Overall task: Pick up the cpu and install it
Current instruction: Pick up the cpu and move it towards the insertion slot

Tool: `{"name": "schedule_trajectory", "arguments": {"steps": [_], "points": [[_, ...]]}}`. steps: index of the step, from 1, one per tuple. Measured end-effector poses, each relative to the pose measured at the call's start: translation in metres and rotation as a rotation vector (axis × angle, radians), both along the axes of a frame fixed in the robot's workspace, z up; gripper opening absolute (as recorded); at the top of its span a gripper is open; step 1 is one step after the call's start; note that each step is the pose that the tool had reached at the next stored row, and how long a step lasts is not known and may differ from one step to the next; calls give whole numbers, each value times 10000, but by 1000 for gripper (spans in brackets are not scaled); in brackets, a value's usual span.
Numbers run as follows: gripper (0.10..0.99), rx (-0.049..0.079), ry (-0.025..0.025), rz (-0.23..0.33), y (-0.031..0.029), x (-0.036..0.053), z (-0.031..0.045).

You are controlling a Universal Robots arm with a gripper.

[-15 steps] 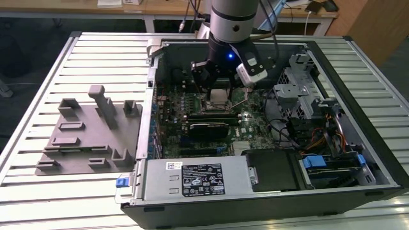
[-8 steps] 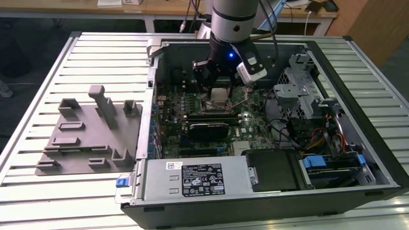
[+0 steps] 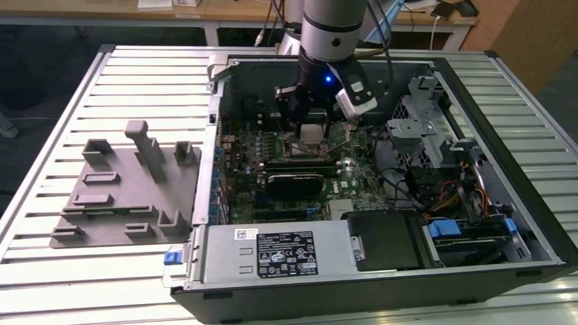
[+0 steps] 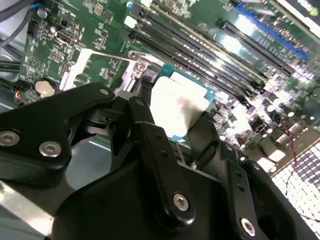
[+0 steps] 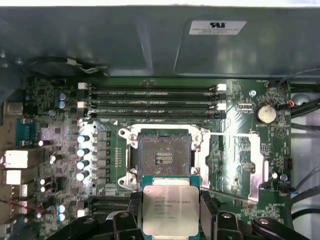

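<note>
1. Holding the cpu (image 5: 170,210) by two opposite edges, your gripper (image 5: 170,216) has its black fingers (image 5: 134,209) set wide apart with the chip held between them. The chip's silver top faces the first wrist view.
2. You have not seated the cpu. It hangs just beside the socket (image 5: 165,155), and the socket's contact field lies bare.
3. Your load plate (image 5: 235,165) is swung open. It lies flat on the board beside the socket, on the side where the coin cell (image 5: 265,113) sits.
4. You will find the memory slots (image 5: 150,100) in parallel rows near the socket, on the side away from the cpu.
5. In the second wrist view the cpu (image 4: 177,107) shows as a washed-out pale square between the fingers (image 4: 150,130). Its teal rim peeks out at the edges, and the memory slots (image 4: 200,45) run past it.
6. In the exterior view your gripper (image 3: 312,133) is down inside the open case (image 3: 361,291), over the board, and the cpu (image 3: 312,131) is a pale patch at its tip, close to the socket.
7. A black block (image 3: 294,184) sits on the board near the socket, toward the power supply (image 3: 280,254).
8. A grey fixture (image 3: 126,196) lies outside the case, well apart from the socket, at the exterior view's left.
</note>
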State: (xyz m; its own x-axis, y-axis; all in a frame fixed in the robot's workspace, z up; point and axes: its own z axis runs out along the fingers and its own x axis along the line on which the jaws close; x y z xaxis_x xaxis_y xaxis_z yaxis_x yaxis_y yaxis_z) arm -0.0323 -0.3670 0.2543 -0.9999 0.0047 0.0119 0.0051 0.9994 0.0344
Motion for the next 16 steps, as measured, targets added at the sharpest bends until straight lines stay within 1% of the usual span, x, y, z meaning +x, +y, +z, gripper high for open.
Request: {"name": "schedule_trajectory", "arguments": {"steps": [9, 12, 16], "points": [[541, -8, 0, -41, 104, 11, -77], [541, -26, 0, -58, 122, 11, -99], [541, -30, 0, -70, 130, 11, -116]]}}
